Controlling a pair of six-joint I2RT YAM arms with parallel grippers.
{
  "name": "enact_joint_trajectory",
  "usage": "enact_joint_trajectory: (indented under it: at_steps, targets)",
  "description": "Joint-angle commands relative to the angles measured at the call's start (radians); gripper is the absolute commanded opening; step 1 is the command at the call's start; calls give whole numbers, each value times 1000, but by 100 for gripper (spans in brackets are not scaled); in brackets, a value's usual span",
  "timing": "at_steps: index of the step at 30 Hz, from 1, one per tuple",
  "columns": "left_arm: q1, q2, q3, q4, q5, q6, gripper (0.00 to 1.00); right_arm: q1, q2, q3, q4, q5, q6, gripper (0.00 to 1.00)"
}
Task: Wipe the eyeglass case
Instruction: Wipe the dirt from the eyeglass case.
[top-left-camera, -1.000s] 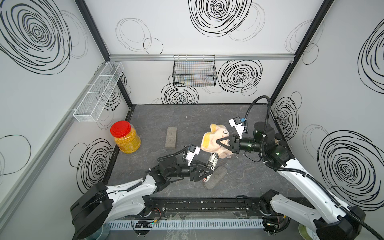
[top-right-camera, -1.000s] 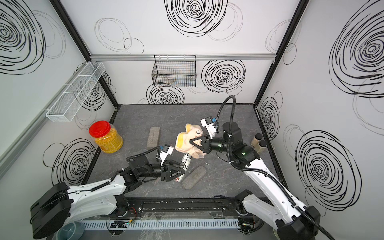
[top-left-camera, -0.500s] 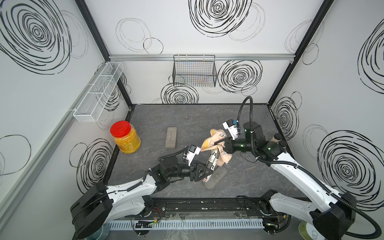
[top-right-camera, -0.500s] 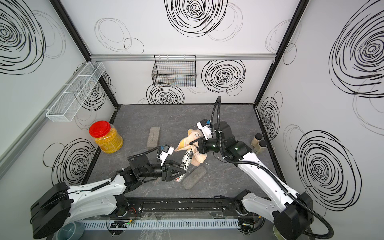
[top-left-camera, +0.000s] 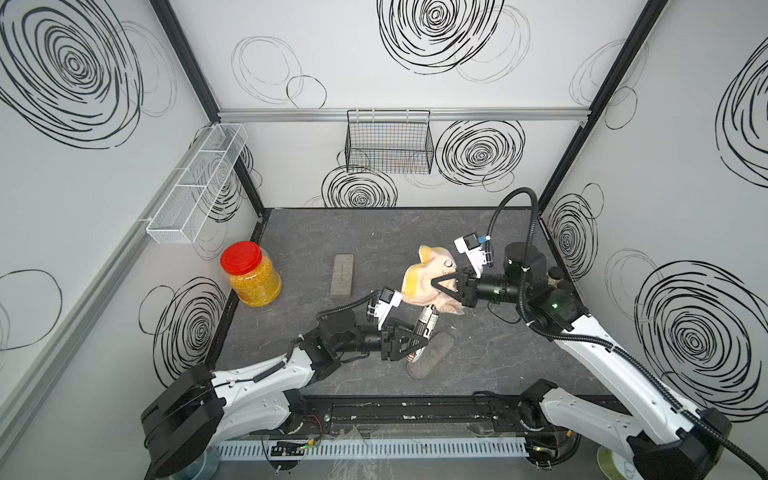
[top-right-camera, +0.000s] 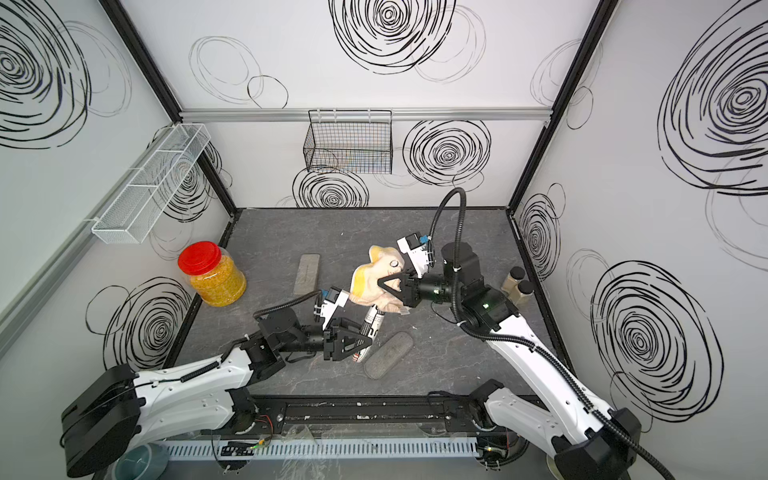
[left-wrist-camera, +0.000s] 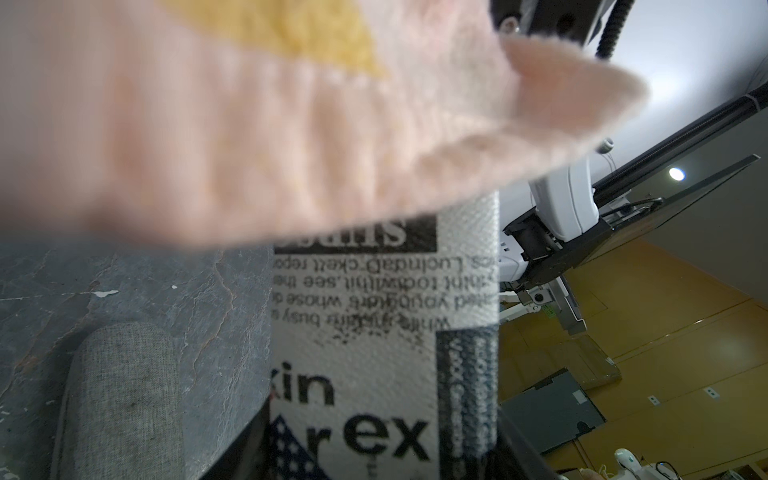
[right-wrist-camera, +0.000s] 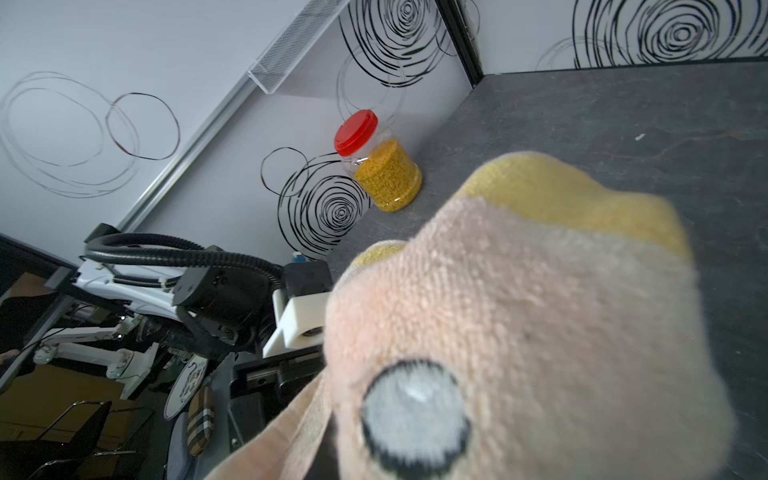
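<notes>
The eyeglass case (top-left-camera: 424, 328) (top-right-camera: 373, 326) is a white newsprint-patterned tube, tilted upright above the table. My left gripper (top-left-camera: 415, 340) (top-right-camera: 360, 341) is shut on its lower part. In the left wrist view the case (left-wrist-camera: 382, 332) fills the space between the jaws. My right gripper (top-left-camera: 441, 284) (top-right-camera: 387, 284) is shut on a pink and yellow cloth (top-left-camera: 424, 276) (top-right-camera: 368, 279). The cloth lies over the case's upper end and hides it. The cloth (left-wrist-camera: 249, 124) (right-wrist-camera: 519, 311) blocks much of both wrist views, and the right fingertips are hidden behind it.
A grey oval pouch (top-left-camera: 430, 355) (left-wrist-camera: 120, 395) lies on the table just under the case. A grey block (top-left-camera: 342, 270) lies at centre. A red-lidded jar (top-left-camera: 251, 274) (right-wrist-camera: 382, 166) stands at the left edge, two small bottles (top-right-camera: 515, 284) at the right wall. A wire basket (top-left-camera: 388, 143) hangs at the back.
The right arm swung in toward the case, then drew back to the right, dragging the cloth over the case's upper end. The left arm and the case have held still.
</notes>
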Motion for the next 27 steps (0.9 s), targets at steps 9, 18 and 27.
enact_joint_trajectory:
  at_steps: [9,18,27]
  targets:
    - [-61,-29,220,-516,-183,367,57,24,104,73,-219,396,-62,0]
    - [-180,12,391,-908,-518,628,57,-99,49,161,-369,429,-147,0]
    - [-296,125,598,-1162,-812,832,57,-133,35,265,-448,333,-170,0]
